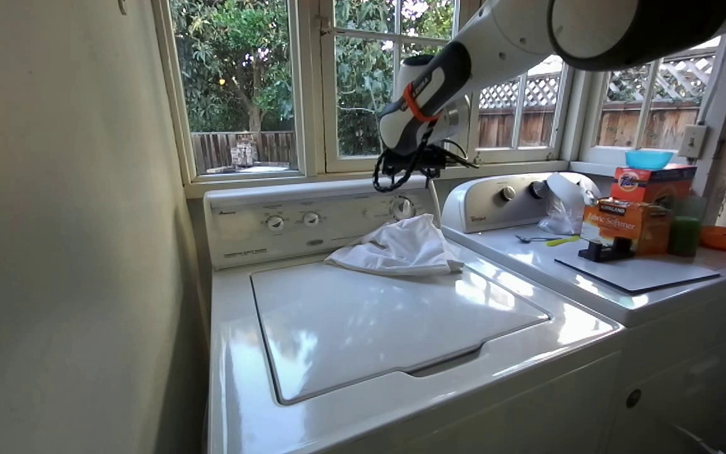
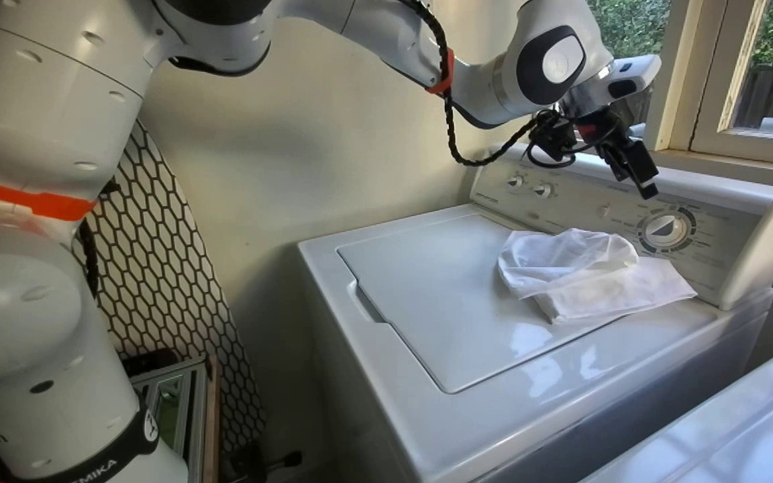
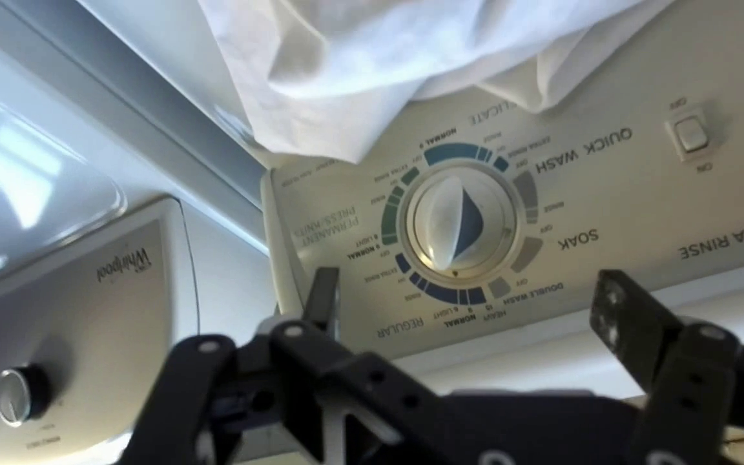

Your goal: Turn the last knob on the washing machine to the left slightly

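Claw [image 3: 469, 287] gaped wide, empty, the last knob [image 3: 465, 223] of the washing machine [image 2: 427, 288] at its twelve o'clock in the wrist view. Positioning seemed nearly done; grasp and slight left turn likely remained.

Washing machine [image 1: 388, 321] cropped below, cloth [image 3: 411, 58] cropped in wrist view

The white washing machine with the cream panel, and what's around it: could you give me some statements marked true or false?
1. A crumpled white cloth lies partly on the flat rectangular lid of the white washing machine. True.
2. The lid stands open. False: it is shut.
3. The black fingers grip the large round white knob. False: they are spread, clear of it.
4. A white rocker switch shares the cream panel with the knob. True.
5. Another white appliance, marked Whirlpool, stands alongside. True.
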`<state>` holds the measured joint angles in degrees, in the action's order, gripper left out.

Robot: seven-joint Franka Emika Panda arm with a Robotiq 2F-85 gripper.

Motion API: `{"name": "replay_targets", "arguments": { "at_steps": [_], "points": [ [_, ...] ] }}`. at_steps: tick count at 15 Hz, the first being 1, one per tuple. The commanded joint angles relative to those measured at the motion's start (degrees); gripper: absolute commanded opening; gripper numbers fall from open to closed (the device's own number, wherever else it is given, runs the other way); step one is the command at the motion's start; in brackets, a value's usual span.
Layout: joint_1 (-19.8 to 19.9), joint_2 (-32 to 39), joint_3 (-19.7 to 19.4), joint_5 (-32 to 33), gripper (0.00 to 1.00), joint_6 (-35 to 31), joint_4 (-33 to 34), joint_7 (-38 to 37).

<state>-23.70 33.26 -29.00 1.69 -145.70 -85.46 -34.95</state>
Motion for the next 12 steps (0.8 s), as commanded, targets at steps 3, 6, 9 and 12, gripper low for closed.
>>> {"name": "replay_targets", "arguments": {
  "at_steps": [3, 6, 9, 12],
  "points": [
    [8.7, -11.3, 11.3, 0.9, 1.00, 12.9, -6.1, -4.1],
    [14.1, -15.5, 16.2, -2.7, 1.00, 12.1, -10.1, -3.4],
    [19.0, -20.8, 20.3, -8.6, 1.00, 1.9, -18.3, 1.1],
    [20.2, -18.6, 21.0, -7.6, 1.00, 0.1, -15.5, 0.8]
  ]
}}
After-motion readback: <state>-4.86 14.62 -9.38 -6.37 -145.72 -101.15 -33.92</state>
